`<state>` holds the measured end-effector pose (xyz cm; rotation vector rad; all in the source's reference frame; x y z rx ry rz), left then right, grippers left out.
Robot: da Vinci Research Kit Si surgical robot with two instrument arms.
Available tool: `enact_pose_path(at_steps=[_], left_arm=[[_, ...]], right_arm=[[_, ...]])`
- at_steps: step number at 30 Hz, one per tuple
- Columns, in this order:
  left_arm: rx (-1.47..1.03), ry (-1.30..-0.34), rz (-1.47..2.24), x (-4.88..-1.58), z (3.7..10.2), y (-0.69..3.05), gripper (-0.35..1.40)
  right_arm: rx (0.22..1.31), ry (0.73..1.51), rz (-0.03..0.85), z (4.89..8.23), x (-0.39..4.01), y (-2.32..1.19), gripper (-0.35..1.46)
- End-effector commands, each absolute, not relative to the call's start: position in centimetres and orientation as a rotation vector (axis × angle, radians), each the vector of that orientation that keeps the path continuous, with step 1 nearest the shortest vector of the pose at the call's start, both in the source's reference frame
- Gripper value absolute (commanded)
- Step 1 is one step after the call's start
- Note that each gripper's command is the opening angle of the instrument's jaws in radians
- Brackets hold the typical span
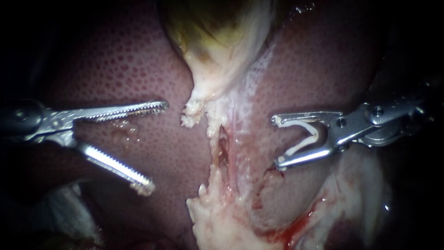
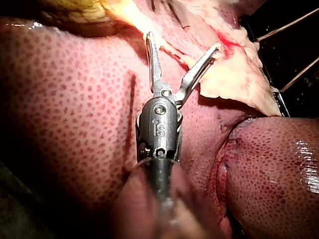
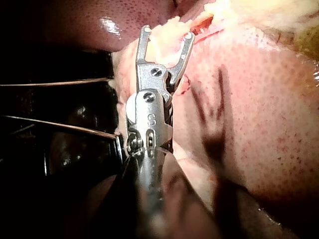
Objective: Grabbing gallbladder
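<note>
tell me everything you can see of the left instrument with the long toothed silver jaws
The left instrument is a slender silver metal tool that comes in from the endoscope view's left. It has a dark shaft, a small pivoted hinge and two long, narrow, serrated jaws. The jaws stand wide open and hold nothing. They point towards the ragged lower end of the pale, yellow-green gallbladder, with a clear gap between. They hover over the mottled dark red liver; contact with it cannot be told.
</note>
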<state>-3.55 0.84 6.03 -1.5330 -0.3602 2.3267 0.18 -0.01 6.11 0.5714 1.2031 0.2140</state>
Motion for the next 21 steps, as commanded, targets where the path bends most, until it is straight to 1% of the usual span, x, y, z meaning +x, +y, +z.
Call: enact_pose_path(at_steps=[1, 8, 11, 16, 18, 19, 21], left_arm=[[-1.535, -0.362, 2.327, -3.54, 6.03, 0.84, 0.99], [-1.521, -0.363, 2.313, -3.49, 6.18, 0.97, 0.98], [-1.5, -0.386, 2.279, -3.5, 6.3, 1.07, 0.93], [-1.461, -0.44, 2.205, -3.58, 6.53, 1.25, 0.76], [-1.45, -0.452, 2.186, -3.63, 6.6, 1.29, 0.74], [-1.445, -0.457, 2.177, -3.66, 6.65, 1.31, 0.69], [-1.436, -0.463, 2.164, -3.71, 6.75, 1.34, 0.69]], right_arm=[[0.572, 1.203, 0.214, 6.11, 0.18, -0.01, 0.6], [0.575, 1.202, 0.219, 6.11, 0.18, -0.01, 0.6], [0.575, 1.202, 0.219, 6.11, 0.18, -0.01, 0.6], [0.575, 1.202, 0.219, 6.11, 0.18, -0.01, 0.6], [0.575, 1.202, 0.219, 6.11, 0.18, -0.02, 0.6], [0.575, 1.202, 0.219, 6.11, 0.18, -0.02, 0.6], [0.575, 1.202, 0.219, 6.11, 0.18, -0.02, 0.6]])
